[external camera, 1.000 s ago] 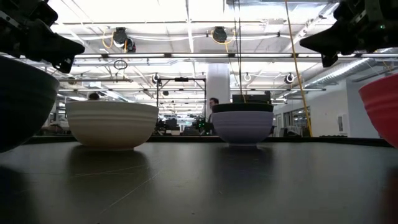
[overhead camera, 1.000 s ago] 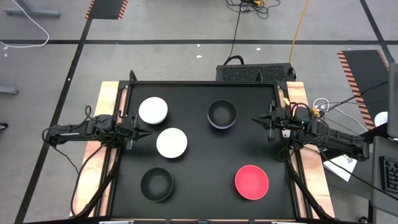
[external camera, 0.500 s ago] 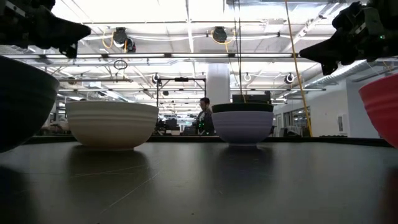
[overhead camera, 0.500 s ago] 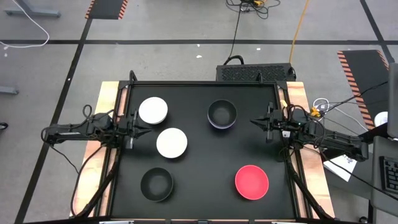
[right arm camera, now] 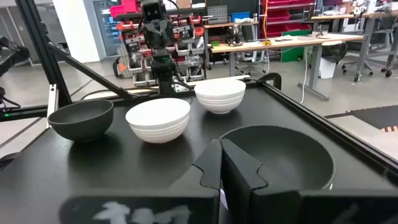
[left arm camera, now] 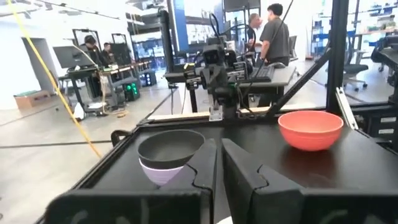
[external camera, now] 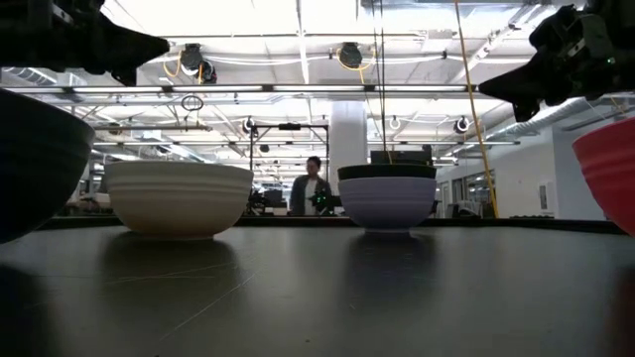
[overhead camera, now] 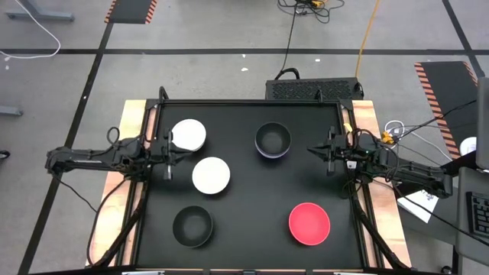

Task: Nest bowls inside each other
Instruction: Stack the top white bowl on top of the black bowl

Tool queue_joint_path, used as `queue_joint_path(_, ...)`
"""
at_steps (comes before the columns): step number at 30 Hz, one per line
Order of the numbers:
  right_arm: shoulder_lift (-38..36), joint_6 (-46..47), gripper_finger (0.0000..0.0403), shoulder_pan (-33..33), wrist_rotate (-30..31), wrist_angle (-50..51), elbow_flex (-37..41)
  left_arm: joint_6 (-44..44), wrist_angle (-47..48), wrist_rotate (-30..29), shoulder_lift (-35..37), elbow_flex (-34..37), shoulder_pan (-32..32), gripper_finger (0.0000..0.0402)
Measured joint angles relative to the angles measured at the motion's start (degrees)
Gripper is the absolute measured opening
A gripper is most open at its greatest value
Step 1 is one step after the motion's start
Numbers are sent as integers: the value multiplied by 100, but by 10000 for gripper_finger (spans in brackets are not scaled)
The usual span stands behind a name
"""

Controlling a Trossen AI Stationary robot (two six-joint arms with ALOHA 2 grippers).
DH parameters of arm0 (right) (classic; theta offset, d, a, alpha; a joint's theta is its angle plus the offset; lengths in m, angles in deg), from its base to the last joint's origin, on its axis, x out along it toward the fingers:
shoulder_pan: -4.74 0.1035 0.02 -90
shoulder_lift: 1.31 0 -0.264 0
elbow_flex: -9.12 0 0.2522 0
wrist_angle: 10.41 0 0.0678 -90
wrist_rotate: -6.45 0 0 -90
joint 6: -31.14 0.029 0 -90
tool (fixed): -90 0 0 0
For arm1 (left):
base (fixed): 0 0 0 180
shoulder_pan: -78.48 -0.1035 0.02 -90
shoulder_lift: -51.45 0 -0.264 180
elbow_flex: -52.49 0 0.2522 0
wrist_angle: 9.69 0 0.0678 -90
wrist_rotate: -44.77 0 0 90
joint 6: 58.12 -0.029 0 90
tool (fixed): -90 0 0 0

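A black bowl (overhead camera: 273, 140) sits nested in the lavender bowl (external camera: 387, 205) at the far middle of the table. Two white bowls (overhead camera: 188, 135) (overhead camera: 211, 175) stand apart on the left, upright on their bases. A second black bowl (overhead camera: 192, 226) rests near the front left, and the red bowl (overhead camera: 309, 223) near the front right. My left gripper (overhead camera: 176, 153) hovers shut between the two white bowls, above the table. My right gripper (overhead camera: 309, 149) hovers shut to the right of the nested pair, whose black rim (right arm camera: 280, 155) lies just beyond its fingers.
A raised black frame (overhead camera: 248, 102) runs around the dark tabletop, with wooden strips outside it on both sides. Bare table lies in the middle between the bowls. People stand at benches in the room beyond the far edge (external camera: 312, 186).
My left gripper has risen and drifted a little toward the far edge, staying shut. My right gripper has lowered slightly. No bowl has moved. A person has walked across the room behind the table.
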Motion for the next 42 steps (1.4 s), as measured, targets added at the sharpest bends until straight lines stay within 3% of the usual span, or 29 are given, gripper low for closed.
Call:
queue_joint_path(6,2,31,0,0,-4,130,2,457,-130,-65,-10,-11,0,26)
queue_joint_path(11,3,31,0,0,-7,329,2,535,515,-1218,-109,-331,-21,33)
queue_joint_path(14,0,62,0,2,-9,267,63,764,1388,-1765,-297,-740,-155,66)
queue_joint_path(20,2,75,0,2,-9,249,215,1154,2026,-2091,-814,-1382,-545,168)
queue_joint_path(24,2,118,0,2,-11,1,350,1381,2249,-2032,-1205,-1643,-870,219)
queue_joint_path(28,0,162,0,2,-13,-97,389,1636,2512,-1605,-1662,-1862,-1270,247)
queue_joint_path(32,0,158,0,2,-13,-93,389,1757,2771,-973,-2199,-2108,-1726,254)
queue_joint_path(38,1,178,0,2,-13,-88,389,1852,3736,-650,-2983,-2641,-2403,255)
queue_joint_path(42,0,180,0,2,-13,-82,389,1796,4046,-98,-3323,-2891,-2716,255)
